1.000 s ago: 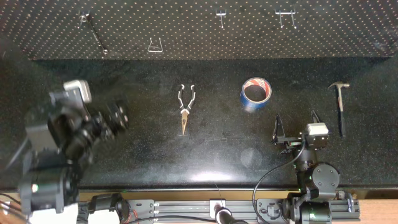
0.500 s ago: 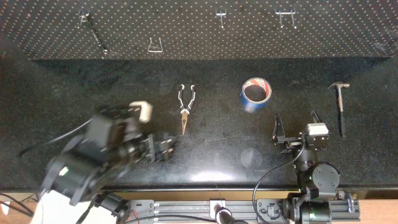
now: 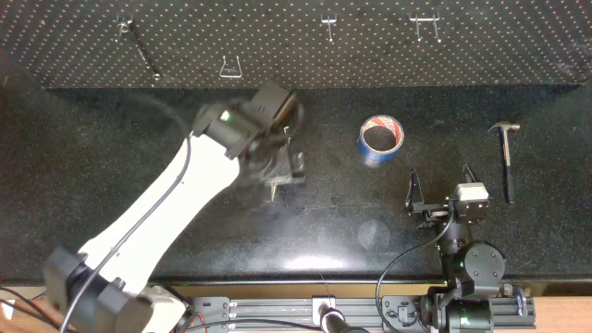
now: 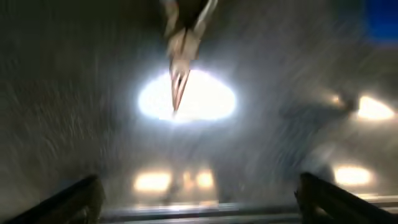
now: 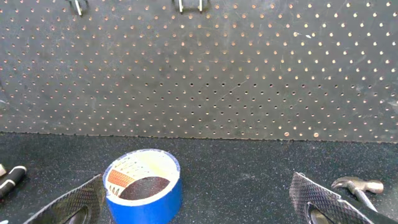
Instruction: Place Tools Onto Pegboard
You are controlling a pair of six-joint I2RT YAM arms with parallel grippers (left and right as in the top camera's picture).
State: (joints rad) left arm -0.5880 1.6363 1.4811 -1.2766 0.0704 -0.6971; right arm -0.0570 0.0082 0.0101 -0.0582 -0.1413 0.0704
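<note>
Under left arm (image 3: pixel 176 199), pliers (image 4: pixel 179 56) mostly hidden, blurred; left fingers (image 4: pixel 74 199) spread wide, right fingers (image 5: pixel 71 199) likewise apart.

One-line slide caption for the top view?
Left gripper hovers by the pliers; tape roll and hammer lie near the open right gripper.

Black, speckled table (image 3: pixel 92 185) across the full width, glossy enough to mirror overhead light. Backed along the far edge by an upright dark pegboard (image 3: pixel 277 46) serving as the rear wall, drilled in a regular grid of pale holes. Noted in the left wrist view: one large bright glare patch (image 4: pixel 186 99) on the table top with smaller reflections near it; along the near edge, a metal rail (image 3: pixel 277 310) and a wood-coloured strip (image 3: pixel 564 301) at the right corner.
</note>
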